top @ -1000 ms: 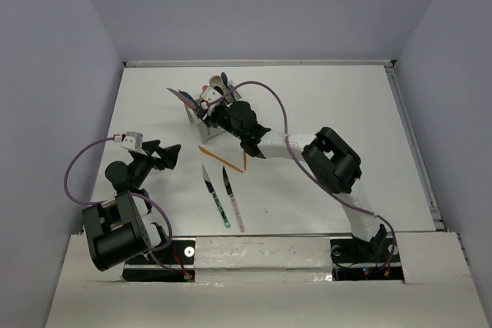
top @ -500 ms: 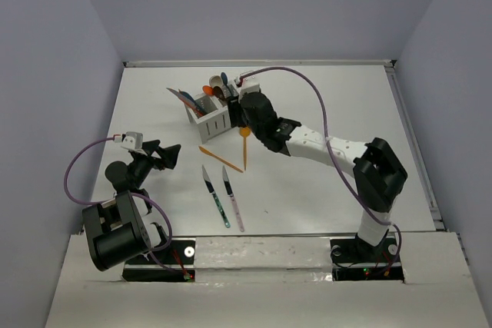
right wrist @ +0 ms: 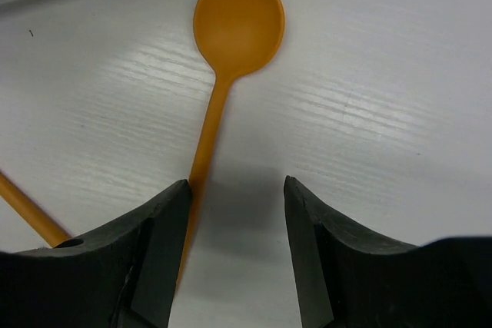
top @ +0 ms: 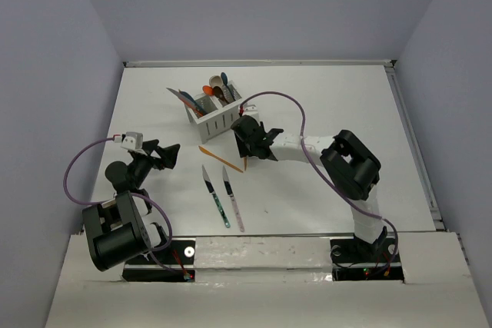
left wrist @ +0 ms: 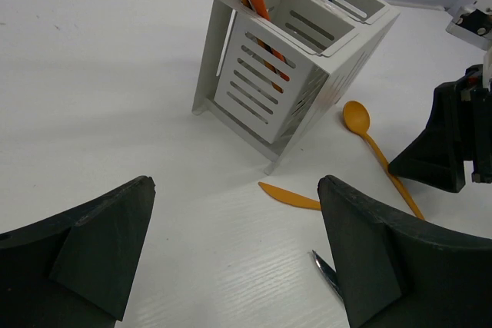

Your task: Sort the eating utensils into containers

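Right wrist view: my right claw (right wrist: 234, 186) stands half open just above the table (right wrist: 369, 74) and holds nothing. The orange spoon (right wrist: 238, 24) lies flat below it, bowl toward 12 o'clock, handle running toward 7 o'clock along the inner edge of the finger at 9 o'clock (right wrist: 157, 259). I cannot tell whether finger and handle touch. The handle's lower end is hidden behind that finger. At 8 o'clock the orange knife (right wrist: 27, 217) shows only as a short shaft, cut off by the frame edge and the same finger.

Top external view: the right claw covers most of the spoon, and only the handle tip shows at its 6 o'clock. The white caddy (top: 217, 117) stands near, at the claw's 11 o'clock, with orange, blue and brown utensils (top: 215, 90) upright in it. Which compartment each occupies is too small to make out. The teal-handled knife (top: 217, 199) and the pink-handled knife (top: 233, 201) lie side by side toward 7 o'clock.

Left wrist view: my left claw (left wrist: 234, 190) is spread wide and also empty, facing the caddy at 12 o'clock. One dark blade tip at 5 o'clock is mostly hidden by a finger.
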Motion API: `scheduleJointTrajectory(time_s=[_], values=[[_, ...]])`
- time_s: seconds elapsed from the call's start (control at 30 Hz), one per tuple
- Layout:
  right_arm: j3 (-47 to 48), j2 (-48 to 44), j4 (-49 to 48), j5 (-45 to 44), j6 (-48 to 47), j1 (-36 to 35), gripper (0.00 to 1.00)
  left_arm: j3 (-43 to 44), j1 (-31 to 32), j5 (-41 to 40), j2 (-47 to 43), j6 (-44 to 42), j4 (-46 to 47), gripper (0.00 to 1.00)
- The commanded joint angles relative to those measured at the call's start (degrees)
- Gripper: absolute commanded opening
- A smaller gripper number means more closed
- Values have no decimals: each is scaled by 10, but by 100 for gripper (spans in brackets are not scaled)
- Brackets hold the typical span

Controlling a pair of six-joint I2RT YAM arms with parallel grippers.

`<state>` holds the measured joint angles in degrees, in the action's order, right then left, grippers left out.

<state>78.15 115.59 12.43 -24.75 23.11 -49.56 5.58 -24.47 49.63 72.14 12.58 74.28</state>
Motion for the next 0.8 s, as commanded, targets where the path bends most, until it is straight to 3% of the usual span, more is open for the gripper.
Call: scheduleJointTrajectory(time_s=[0.0, 0.23, 0.47, 0.77], values=[[54, 33, 30, 1, 18, -1, 57, -5, 2, 0, -14, -14, 200, 99], [82, 68, 61, 6, 28, -1, 43, -7, 3, 1, -17, -15, 201, 99], [36, 35, 67, -31, 54, -1, 0, -8, 3, -1, -18, -18, 199, 99], [-106, -135, 83, -99, 62, -1, 0, -7, 3, -5, -18, -22, 196, 99]])
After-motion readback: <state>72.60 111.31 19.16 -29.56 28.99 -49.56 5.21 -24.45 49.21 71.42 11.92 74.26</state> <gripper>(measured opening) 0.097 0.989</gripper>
